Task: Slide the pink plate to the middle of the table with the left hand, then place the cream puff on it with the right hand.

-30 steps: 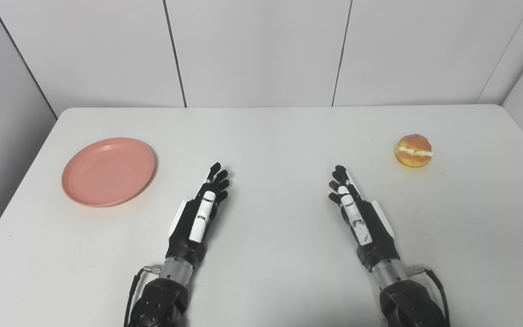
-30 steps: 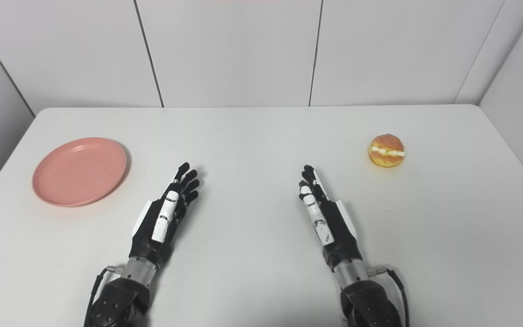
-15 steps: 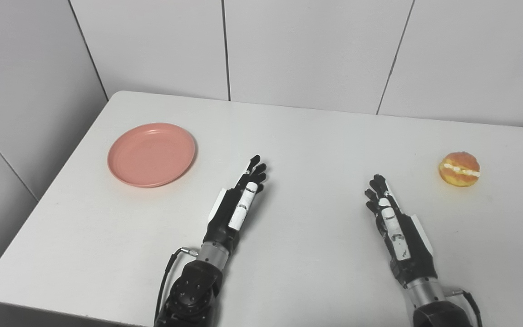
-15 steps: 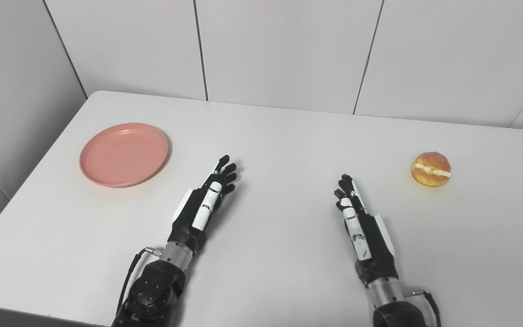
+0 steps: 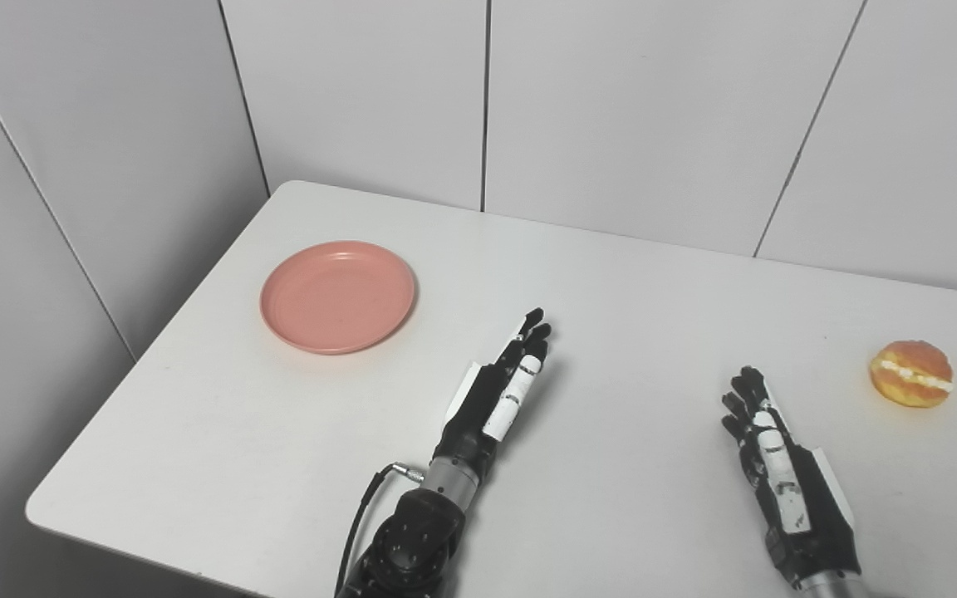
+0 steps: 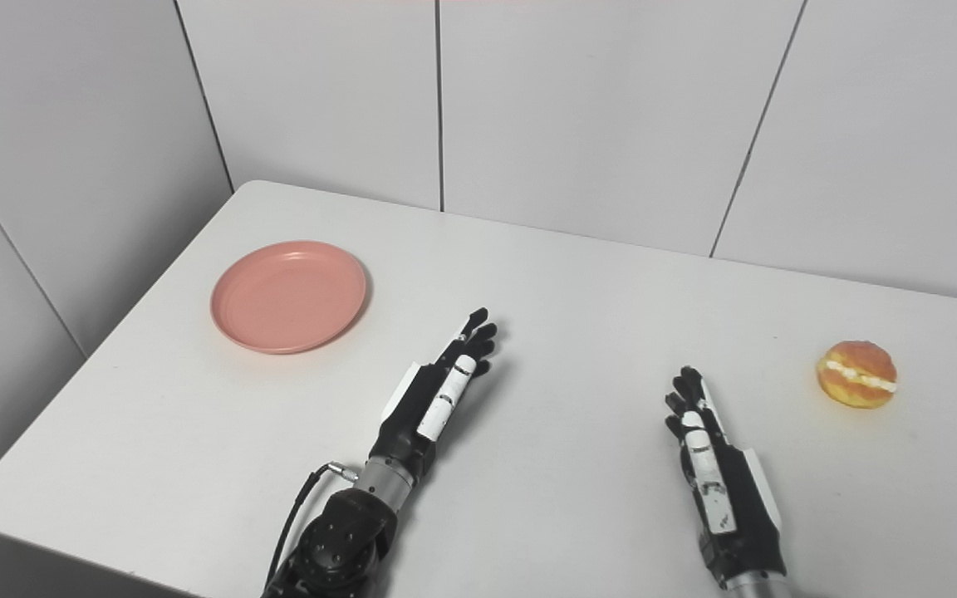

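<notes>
Near edge: both arms enter from the bottom, forearms low over the white worktop (image 5: 628, 274). Left hand (image 5: 502, 388) sits near the worktop's middle, fingers straight and close together, pointing up-right, holding nothing. Whether it touches the surface, can't tell. Right hand (image 5: 777, 453) is further right and nearer the camera, fingers extended and slightly spread, pointing away from the robot, also empty. The two hands are well apart.

Mid depth: cream puff (image 5: 910, 374) rests on the worktop far right, beyond and right of the right hand, clear of it. White filling line visible across its middle.

Further back: pink plate (image 5: 337, 296) lies flat on the left side near the left edge, up-left of the left hand, not touching it. Plate is bare.

Behind: grey panelled wall (image 5: 611, 108) wraps the worktop's back and left.
</notes>
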`<act>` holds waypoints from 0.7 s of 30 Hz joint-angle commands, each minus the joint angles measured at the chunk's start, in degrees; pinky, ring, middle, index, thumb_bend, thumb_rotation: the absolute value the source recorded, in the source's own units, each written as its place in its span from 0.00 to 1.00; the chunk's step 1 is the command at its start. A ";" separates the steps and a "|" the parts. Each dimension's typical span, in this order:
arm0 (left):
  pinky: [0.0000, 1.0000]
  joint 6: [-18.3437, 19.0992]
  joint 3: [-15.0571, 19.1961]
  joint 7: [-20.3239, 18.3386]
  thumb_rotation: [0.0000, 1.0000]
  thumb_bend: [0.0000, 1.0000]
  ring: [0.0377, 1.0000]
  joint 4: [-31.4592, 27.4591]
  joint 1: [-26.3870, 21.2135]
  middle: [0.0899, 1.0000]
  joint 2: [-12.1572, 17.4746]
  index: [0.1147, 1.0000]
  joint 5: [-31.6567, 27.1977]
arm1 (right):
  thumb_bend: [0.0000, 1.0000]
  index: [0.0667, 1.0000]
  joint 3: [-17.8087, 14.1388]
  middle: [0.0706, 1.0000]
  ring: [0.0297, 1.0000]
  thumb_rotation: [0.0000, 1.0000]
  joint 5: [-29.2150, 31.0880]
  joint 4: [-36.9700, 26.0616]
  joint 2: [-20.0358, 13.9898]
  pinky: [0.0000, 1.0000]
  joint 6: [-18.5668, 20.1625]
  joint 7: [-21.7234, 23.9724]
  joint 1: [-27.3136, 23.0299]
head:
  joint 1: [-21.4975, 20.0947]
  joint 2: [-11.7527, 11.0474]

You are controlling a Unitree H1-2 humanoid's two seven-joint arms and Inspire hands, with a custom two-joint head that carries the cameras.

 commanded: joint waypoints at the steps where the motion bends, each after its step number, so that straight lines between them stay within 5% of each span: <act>1: 0.94 -0.27 -1.40 -0.11 1.00 0.45 0.96 5.54 2.69 0.95 -1.43 0.94 0.28 | 0.20 1.00 -1.27 1.00 1.00 1.00 0.34 1.57 -1.14 1.00 -0.58 -0.28 0.65 | 0.23 -0.09; 21: 0.94 -0.39 -1.30 -0.11 1.00 0.45 0.96 5.80 2.56 0.96 -1.19 0.95 0.49 | 0.16 1.00 -1.48 1.00 1.00 1.00 0.60 0.78 -0.26 1.00 0.45 -0.34 0.62 | 0.09 -0.46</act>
